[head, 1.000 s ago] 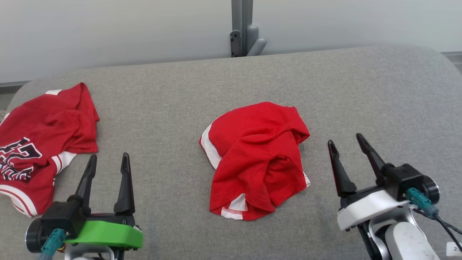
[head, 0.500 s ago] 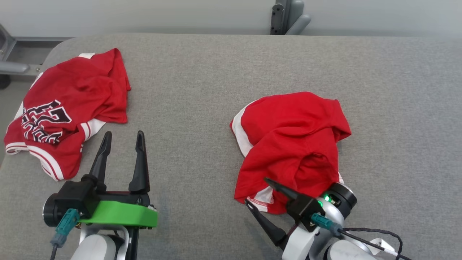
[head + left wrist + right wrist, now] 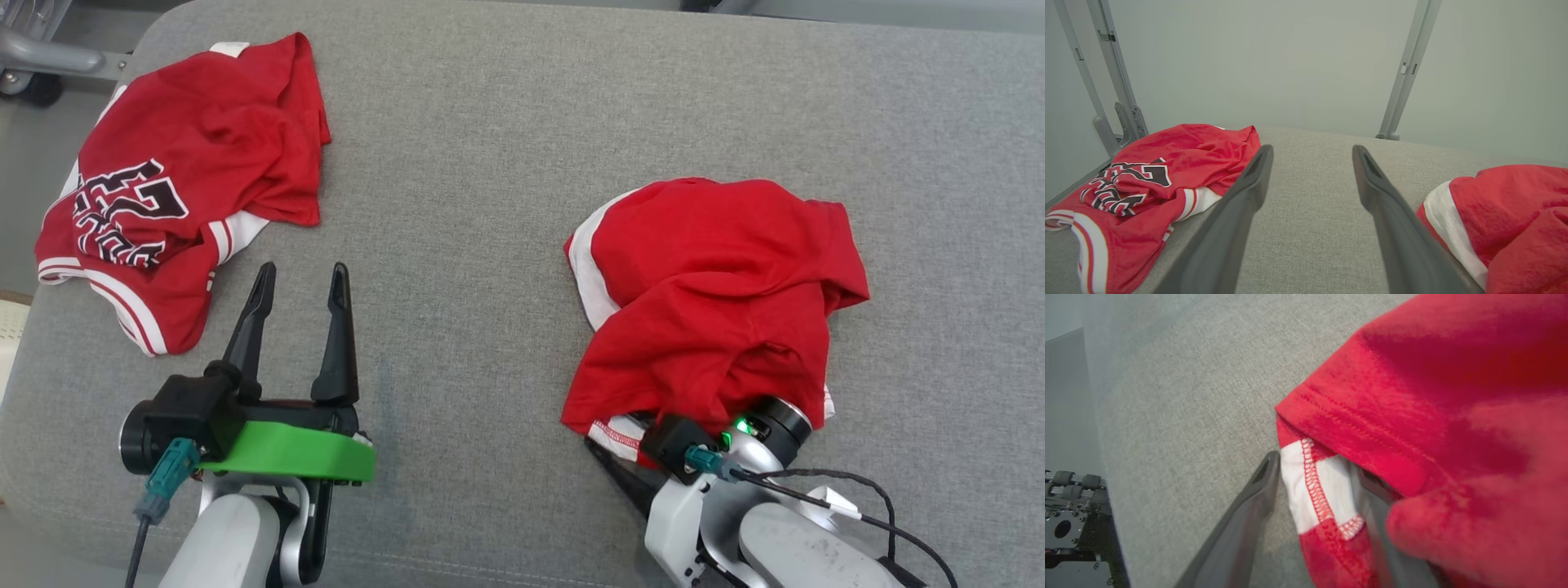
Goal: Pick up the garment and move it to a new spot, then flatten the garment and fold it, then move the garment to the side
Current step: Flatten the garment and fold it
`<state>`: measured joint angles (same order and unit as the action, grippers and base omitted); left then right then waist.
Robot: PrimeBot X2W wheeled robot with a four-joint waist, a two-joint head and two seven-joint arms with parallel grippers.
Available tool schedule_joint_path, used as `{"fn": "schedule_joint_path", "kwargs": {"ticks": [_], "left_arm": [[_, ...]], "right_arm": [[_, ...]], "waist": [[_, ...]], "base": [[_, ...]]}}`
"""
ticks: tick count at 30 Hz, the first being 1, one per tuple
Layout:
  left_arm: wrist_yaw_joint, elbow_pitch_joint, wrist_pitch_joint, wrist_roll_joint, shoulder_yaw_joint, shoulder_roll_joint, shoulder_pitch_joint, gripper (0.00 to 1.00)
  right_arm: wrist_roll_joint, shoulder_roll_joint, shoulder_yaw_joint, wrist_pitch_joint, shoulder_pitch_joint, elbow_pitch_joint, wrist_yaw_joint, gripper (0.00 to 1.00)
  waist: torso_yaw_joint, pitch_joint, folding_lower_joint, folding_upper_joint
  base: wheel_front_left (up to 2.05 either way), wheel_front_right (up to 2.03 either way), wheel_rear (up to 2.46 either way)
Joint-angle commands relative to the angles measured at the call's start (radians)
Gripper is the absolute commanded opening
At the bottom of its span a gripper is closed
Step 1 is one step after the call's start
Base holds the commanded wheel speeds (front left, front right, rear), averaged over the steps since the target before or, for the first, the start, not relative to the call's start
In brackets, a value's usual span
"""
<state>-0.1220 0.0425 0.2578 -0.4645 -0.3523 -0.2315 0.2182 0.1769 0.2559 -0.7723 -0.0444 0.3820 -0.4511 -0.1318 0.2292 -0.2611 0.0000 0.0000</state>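
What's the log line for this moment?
step: pick up; right gripper: open, astride garment; left gripper: open, empty; other shirt: untouched

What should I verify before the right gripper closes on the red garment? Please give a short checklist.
1. Right gripper jaws apart: ok.
2. White hem of the red garment lies between its fingers: ok.
3. How many cloth layers the grip would catch: cannot tell; a red fold covers one finger.
4. Left gripper open, clear of both garments: ok.
5. Printed shirt lies apart from the garment: ok.
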Motion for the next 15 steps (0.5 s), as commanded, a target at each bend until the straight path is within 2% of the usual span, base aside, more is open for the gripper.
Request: {"fn": "schedule_joint_path", "kwargs": {"ticks": [1,7,15], "left_arm": [[0.006,0.006,0.006,0.007,0.008,0.005,0.017,1.00],[0.011,0.014,0.007,0.014,0.024,0.009,0.020,1.00],[0.012,0.008,0.007,0.024,0.047,-0.008,0.014,1.00]], "right_arm": [[0.010,0.006,-0.002,0.016,0.004,-0.041,0.002,0.00],[0.030,-0.010,-0.007,-0.013,0.055,-0.026,0.002,0.00],[0.049,-0.037,-0.009,-0.084,0.140,0.204,0.002,0.00]], "waist": [[0.004,-0.013,0.0000,0.0000],[-0.031,-0.016,0.0000,0.0000],[-0.114,-0.001,0.0000,0.0000]], "base": [[0.00,0.00,0.00],[0.00,0.00,0.00],[0.00,0.00,0.00]]}}
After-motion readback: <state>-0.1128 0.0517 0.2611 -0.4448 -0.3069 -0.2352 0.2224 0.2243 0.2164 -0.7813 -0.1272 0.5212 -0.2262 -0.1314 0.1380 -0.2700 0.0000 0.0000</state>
